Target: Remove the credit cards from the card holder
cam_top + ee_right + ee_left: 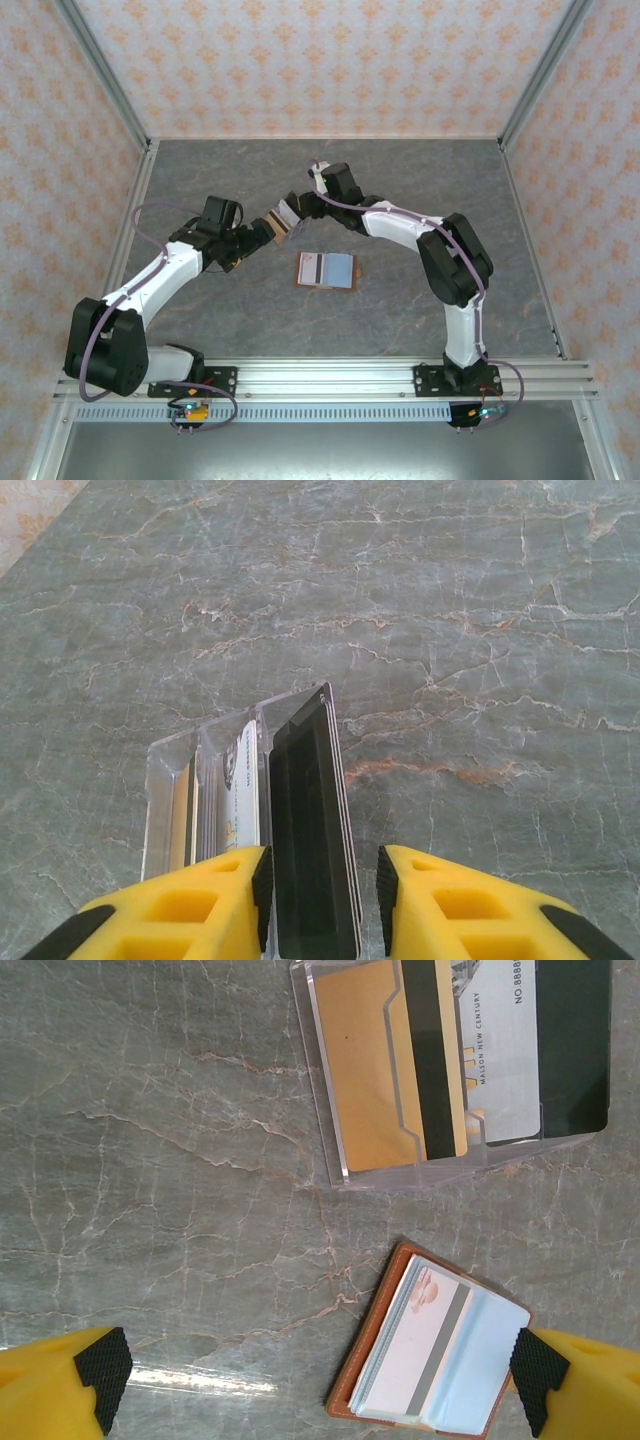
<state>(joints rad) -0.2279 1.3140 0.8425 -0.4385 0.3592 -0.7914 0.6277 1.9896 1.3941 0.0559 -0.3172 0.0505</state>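
Note:
The card holder (327, 270) lies open and flat mid-table, a reddish-brown wallet with a pale blue inside. In the left wrist view the card holder (435, 1360) shows a pale card with a grey stripe (445, 1345) in its sleeve. My left gripper (318, 1380) hovers open above the table, its right pad (533, 1373) over the wallet's edge. My right gripper (322, 890) is open around a stack of black cards (312, 850) standing in a clear stand. The right pad is clear of them. The top view has the left gripper (258, 234) and right gripper (308, 199) close together.
A clear plastic stand (350, 1110) holds tan, black and white cards upright behind the wallet. It also appears in the right wrist view as the clear stand (205, 770). Metal posts and patterned walls ring the grey marble table (420, 180).

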